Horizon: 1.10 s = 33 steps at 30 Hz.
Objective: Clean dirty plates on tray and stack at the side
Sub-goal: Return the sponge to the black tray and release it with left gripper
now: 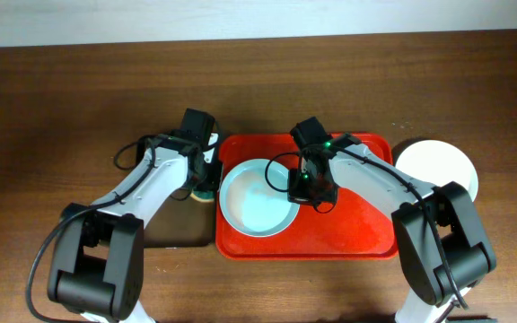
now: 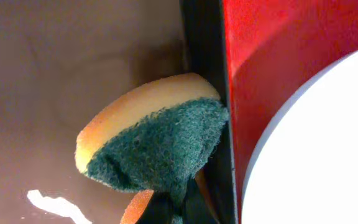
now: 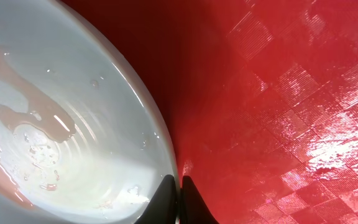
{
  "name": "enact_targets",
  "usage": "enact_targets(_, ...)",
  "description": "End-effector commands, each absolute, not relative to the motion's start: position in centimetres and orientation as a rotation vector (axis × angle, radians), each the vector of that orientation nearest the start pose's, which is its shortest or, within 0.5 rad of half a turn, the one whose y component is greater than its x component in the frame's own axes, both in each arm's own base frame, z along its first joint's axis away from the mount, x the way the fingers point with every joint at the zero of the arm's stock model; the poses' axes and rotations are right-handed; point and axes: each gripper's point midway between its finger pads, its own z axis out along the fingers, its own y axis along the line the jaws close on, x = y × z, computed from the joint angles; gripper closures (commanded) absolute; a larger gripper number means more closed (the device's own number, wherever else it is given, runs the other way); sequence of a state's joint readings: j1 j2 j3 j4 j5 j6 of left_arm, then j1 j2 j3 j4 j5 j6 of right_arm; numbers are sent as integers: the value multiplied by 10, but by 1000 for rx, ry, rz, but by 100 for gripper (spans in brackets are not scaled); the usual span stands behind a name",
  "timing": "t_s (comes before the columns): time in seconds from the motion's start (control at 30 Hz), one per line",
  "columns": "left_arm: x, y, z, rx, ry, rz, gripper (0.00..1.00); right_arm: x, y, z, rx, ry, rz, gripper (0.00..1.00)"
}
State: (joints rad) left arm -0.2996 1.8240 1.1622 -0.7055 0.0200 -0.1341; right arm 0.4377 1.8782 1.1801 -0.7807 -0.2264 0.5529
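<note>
The dark wooden surface (image 1: 61,90) carries everything, and on the left lies a brown tray (image 1: 173,229), partly under the left arm. At its right edge, the left claw (image 1: 203,182) is closed on a sponge (image 2: 154,143), yellow with a green scouring face. The sponge hangs at the black rim of that tray, beside the red tray (image 1: 357,235) and off the plate (image 1: 254,211). This plate lies in the left half of the red tray and looks wet, with only a pale film at its centre. The right claw (image 3: 179,194) pinches its right rim, the two tips together over the edge. Further away on the right, outside the red tray, a white side plate (image 1: 436,163) rests on the surface; I cannot tell if it is one or several. I judge that the wiping of this plate is about finished. The next move calls for lifting it by the wet rim without slipping and carrying it over the tray's raised edge to the side plate.
</note>
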Motion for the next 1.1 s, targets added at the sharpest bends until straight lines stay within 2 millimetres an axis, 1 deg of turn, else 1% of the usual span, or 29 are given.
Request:
enact_targets(0.0,341,-123,23,283,2960,-208,100,299,185,17,151,3130,388,96)
enact_targets(0.1,339,-124,23,284,2966,-215,100,299,185,17,151,3130,388,96)
enact_targets(0.17,342,-123,28,280,2952,-205,100,299,185,17,151,3130,388,96)
enact_targets(0.2,344,-119,34,260,2937,-177,100,299,185,17,151,3130,388,96)
enact_targets(0.27,347,-104,50,142,2928,-121,100,299,185,17,151,3130,388,93)
enact_targets(0.3,345,-98,56,96,2930,-123,100,299,185,17,151,3130,388,88)
enact_targets(0.33,337,-87,62,26,2955,-121,100,299,185,17,151,3130,388,85)
enact_targets(0.4,317,-71,65,-24,3029,-93,100,299,185,17,151,3131,388,85)
enact_targets(0.43,304,-60,62,-60,3089,-66,100,299,185,17,151,3131,388,85)
enact_targets(0.5,290,-48,55,-93,3143,-41,100,298,185,17,151,3132,388,85)
enact_targets(0.77,285,-28,19,-225,3107,-94,100,298,185,17,152,3134,385,85)
enact_targets(0.87,281,-24,11,-243,3108,-94,100,298,185,17,152,3134,385,85)
enact_targets(0.9,279,-24,10,-245,3113,-93,95,298,185,17,152,3134,385,85)
enact_targets(0.93,278,-24,9,-245,3117,-92,88,298,185,17,152,3134,385,85)
enact_targets(0.97,278,-24,9,-245,3117,-93,74,298,185,17,152,3134,385,84)
enact_targets(1.0,278,-24,10,-246,3116,-93,70,298,185,17,152,3134,385,84)
enact_targets(1.03,279,-25,12,-245,3108,-107,60,298,185,17,152,3134,386,79)
enact_targets(1.07,283,-28,17,-242,3090,-139,48,298,185,17,152,3132,386,77)
